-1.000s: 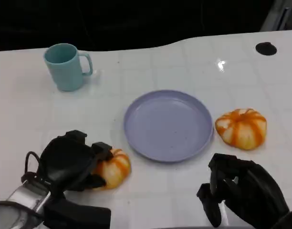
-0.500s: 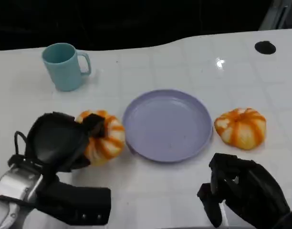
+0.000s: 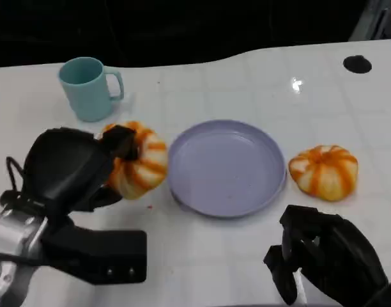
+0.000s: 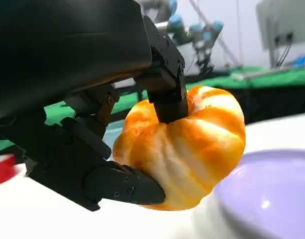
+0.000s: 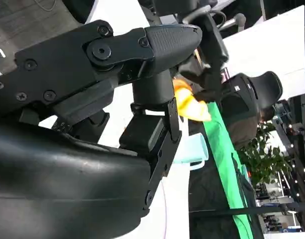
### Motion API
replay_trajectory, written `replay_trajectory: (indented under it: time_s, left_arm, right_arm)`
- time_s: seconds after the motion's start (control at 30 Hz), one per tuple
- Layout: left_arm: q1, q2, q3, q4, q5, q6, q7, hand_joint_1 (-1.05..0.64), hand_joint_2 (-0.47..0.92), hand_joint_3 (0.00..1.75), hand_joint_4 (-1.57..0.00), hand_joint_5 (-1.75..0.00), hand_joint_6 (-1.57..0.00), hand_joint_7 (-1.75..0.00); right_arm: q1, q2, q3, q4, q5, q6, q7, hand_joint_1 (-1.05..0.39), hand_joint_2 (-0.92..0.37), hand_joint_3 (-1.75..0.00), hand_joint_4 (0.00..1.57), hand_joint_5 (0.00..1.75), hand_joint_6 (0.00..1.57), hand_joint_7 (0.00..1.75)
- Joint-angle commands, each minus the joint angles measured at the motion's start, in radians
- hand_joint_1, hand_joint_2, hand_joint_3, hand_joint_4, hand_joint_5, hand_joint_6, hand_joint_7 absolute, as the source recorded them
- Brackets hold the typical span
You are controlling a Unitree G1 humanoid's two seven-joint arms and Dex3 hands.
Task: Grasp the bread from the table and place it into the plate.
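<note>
My left hand (image 3: pixel 71 167) grips an orange-and-white striped bread roll (image 3: pixel 139 161) and holds it above the table, just left of the lavender plate (image 3: pixel 226 167). In the left wrist view the bread roll (image 4: pixel 190 145) sits between black fingers (image 4: pixel 165 84), with the plate's rim (image 4: pixel 272 194) close beside it. A second striped bread roll (image 3: pixel 324 171) lies on the table right of the plate. My right hand (image 3: pixel 326 262) hovers well above the table at the front right, fingers curled in, holding nothing; its fingers (image 5: pixel 152 114) show in the right wrist view.
A teal mug (image 3: pixel 88 88) stands at the back left, behind the held roll. A black round hole (image 3: pixel 356 64) marks the table's far right. The table's back edge borders a dark area.
My left hand has lifted the bread roll off the table and carried it back and up, toward the plate's left rim. The right hand has not moved.
</note>
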Motion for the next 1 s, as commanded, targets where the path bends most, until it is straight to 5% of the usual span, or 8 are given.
replay_trajectory:
  time_s: [0.03,0.33,0.6,0.73,0.8,1.0]
  left_arm:
    - [-0.082,-0.031,-0.004,0.079,-0.037,-0.049,0.027,-0.23,0.62,0.88,-0.85,-1.75,-0.65,-1.73]
    - [-0.223,-0.116,-0.052,0.240,-0.077,-0.095,0.004,-0.21,0.50,1.12,-0.91,-1.75,-0.73,-1.75]
    - [-0.329,-0.162,-0.095,0.392,-0.109,-0.146,-0.017,-0.21,0.45,1.12,-0.89,-1.75,-0.71,-1.75]
    - [-0.389,-0.195,-0.116,0.472,-0.138,-0.177,-0.046,-0.21,0.48,0.93,-0.88,-1.75,-0.73,-1.60]
    - [-0.409,-0.214,-0.122,0.515,-0.144,-0.190,-0.038,-0.21,0.50,0.89,-0.89,-1.75,-0.73,-1.65]
    - [-0.479,-0.272,-0.154,0.661,-0.153,-0.221,-0.028,-0.24,0.56,1.07,-0.91,-1.75,-0.71,-1.75]
  right_arm:
    - [0.004,-0.010,-0.007,-0.005,0.004,-0.003,-0.001,-0.96,-0.92,-0.33,1.19,1.64,1.04,1.48]
    - [0.013,-0.009,-0.001,-0.018,0.000,0.001,-0.009,-0.96,-0.92,-0.31,1.20,1.65,1.04,1.48]
    - [0.018,-0.008,0.002,-0.019,-0.002,-0.002,-0.011,-0.96,-0.92,-0.32,1.19,1.64,1.03,1.48]
    - [0.021,-0.009,0.000,-0.019,0.003,0.002,-0.010,-0.96,-0.92,-0.32,1.20,1.63,1.04,1.49]
    - [0.023,-0.011,-0.001,-0.021,0.004,0.003,-0.009,-0.96,-0.92,-0.32,1.20,1.63,1.04,1.49]
    - [0.030,-0.016,0.000,-0.022,0.000,-0.012,0.002,-0.96,-0.92,-0.33,1.19,1.64,1.03,1.50]
